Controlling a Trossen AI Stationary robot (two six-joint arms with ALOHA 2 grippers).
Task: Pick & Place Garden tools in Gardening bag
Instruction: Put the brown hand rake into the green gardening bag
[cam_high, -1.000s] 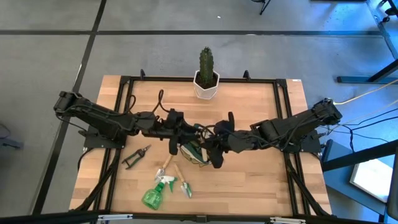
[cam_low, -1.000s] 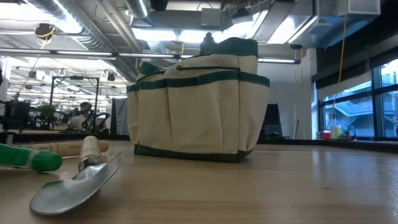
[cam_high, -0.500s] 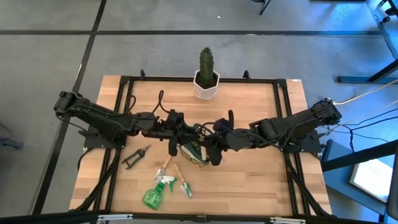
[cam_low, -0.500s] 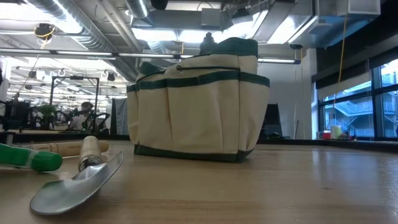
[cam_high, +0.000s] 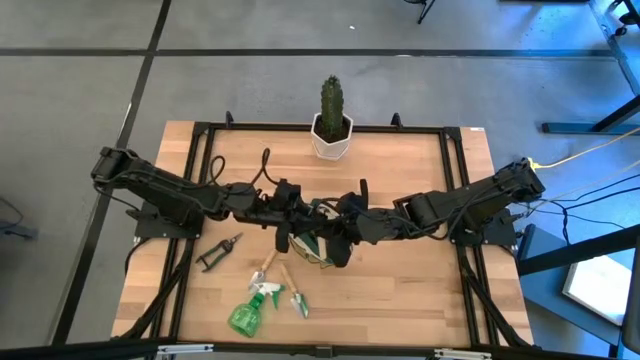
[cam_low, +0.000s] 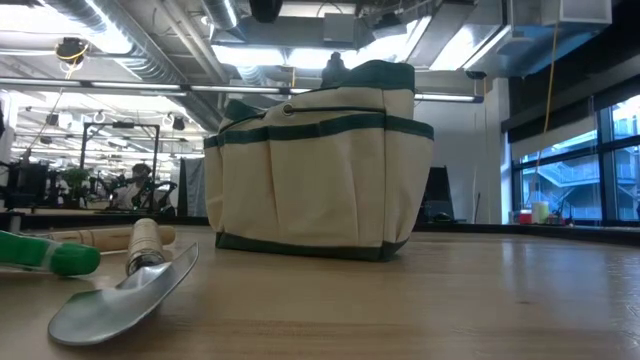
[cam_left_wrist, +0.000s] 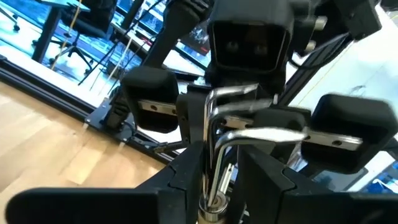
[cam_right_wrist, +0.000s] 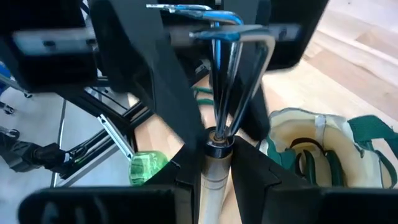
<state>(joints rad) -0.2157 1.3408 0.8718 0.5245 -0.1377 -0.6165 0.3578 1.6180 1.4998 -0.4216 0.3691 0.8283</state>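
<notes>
two grippers meet over the bag, which stands mid-tabletop, and that crowding is our main worry; the left gripper is nearly closed on the metal neck of a fork, tines pointing up; the right gripper is likewise pinched narrow on a fork's collar; we cannot tell whether that is one fork or two.

if it is one fork, a release by either side before the other has a firm hold could drop it outside the bag; we judge the pinch on smooth round metal to be slippery, so the tool might swivel; the tines could also snag the bag's loop handles or its soft rim on the way down, tipping or dragging it; the fingers are so close that any sideways move risks a knock between arms.

the shears, two trowels and bottle lie near the bag on the left arm's side; a shoved bag could scatter them; the cactus stands well apart.
</notes>
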